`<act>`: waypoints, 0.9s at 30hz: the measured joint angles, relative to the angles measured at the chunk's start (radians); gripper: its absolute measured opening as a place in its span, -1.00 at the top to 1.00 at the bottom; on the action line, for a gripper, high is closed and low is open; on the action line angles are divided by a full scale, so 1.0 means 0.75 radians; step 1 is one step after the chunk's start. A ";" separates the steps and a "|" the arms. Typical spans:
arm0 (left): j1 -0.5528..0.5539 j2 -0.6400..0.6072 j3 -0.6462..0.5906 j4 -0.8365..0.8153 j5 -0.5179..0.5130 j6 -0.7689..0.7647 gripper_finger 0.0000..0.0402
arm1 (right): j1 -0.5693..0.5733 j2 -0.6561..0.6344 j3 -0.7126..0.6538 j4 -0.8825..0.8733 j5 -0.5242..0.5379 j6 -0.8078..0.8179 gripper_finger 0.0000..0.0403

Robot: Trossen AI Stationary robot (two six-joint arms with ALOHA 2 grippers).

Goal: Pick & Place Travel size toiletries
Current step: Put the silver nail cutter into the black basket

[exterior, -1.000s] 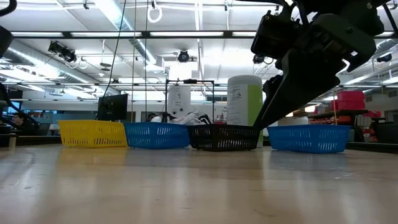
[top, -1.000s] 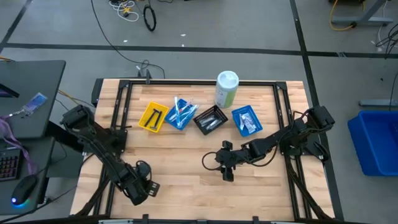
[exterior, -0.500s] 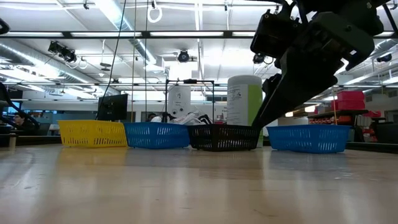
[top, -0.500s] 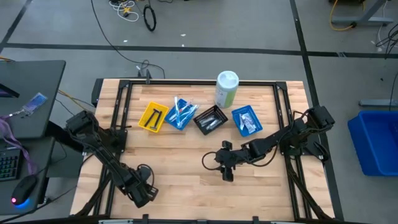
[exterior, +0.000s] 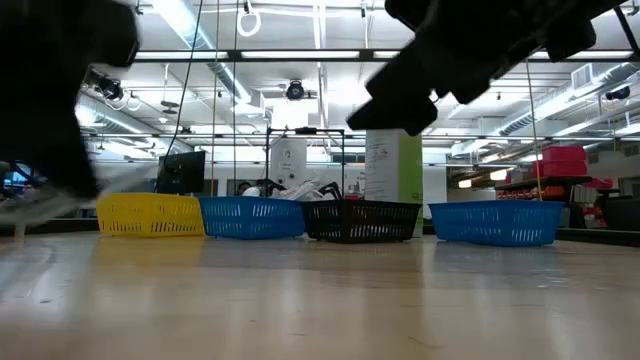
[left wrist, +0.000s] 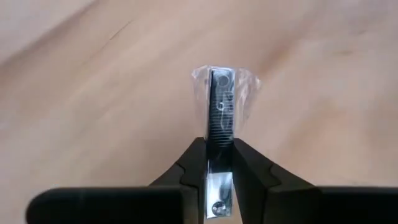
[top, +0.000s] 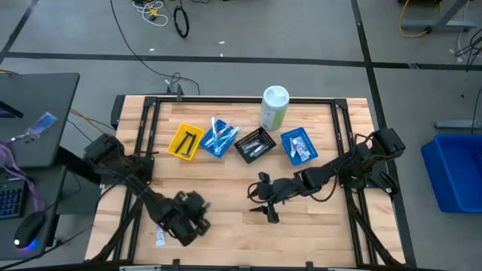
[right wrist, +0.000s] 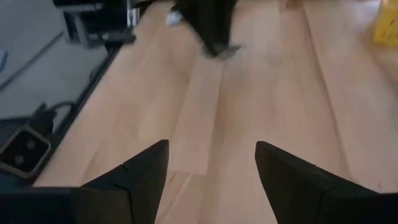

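Note:
My left gripper (top: 193,216) hovers over the near left part of the table, shut on a small silvery metal toiletry in clear wrap (left wrist: 221,106). My right gripper (top: 263,205) hangs open over the middle of the table with nothing between its fingers (right wrist: 211,180). More toiletries lie in the row of small trays at the far side: yellow (top: 185,141), blue (top: 218,138), black (top: 254,144) and blue (top: 298,145). In the low view my left arm is a dark blur down the left side and my right arm is at the top. My left gripper pinches the silvery item's near end (left wrist: 219,155) between its two fingers, which lie along the item's length. The item's far end and its clear wrap stick out beyond the fingertips. It looks clear of the wood; the fingers slant downward.
A tall white-and-green canister (top: 274,108) stands behind the trays. A small white piece (top: 160,237) lies by the table's near left edge. Bare wood (top: 226,188) stretches between the trays and the grippers. A black frame (top: 143,143) edges the table.
My left gripper has swung from the near left corner toward the table's middle and rolled about its own axis. My right gripper has tipped its fingers upward and shifted slightly toward the left; in the low view it has risen out of the trays' line.

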 joint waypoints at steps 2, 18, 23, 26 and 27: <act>0.068 -0.003 0.026 0.101 -0.055 0.237 0.71 | -0.006 0.000 0.000 0.034 0.002 -0.006 -0.21; 0.427 -0.005 0.033 0.852 0.151 1.498 0.70 | -0.021 -0.001 -0.001 0.111 0.046 0.007 -0.19; 0.433 -0.009 0.038 0.759 0.156 1.493 0.70 | -0.023 0.001 -0.001 0.112 0.076 0.006 -0.21; 0.430 -0.007 0.035 0.711 0.171 1.492 0.70 | -0.022 0.001 -0.001 0.126 0.082 0.004 -0.14; 0.430 -0.006 0.035 0.711 0.176 1.492 0.70 | -0.022 0.001 -0.001 0.127 0.081 0.000 -0.12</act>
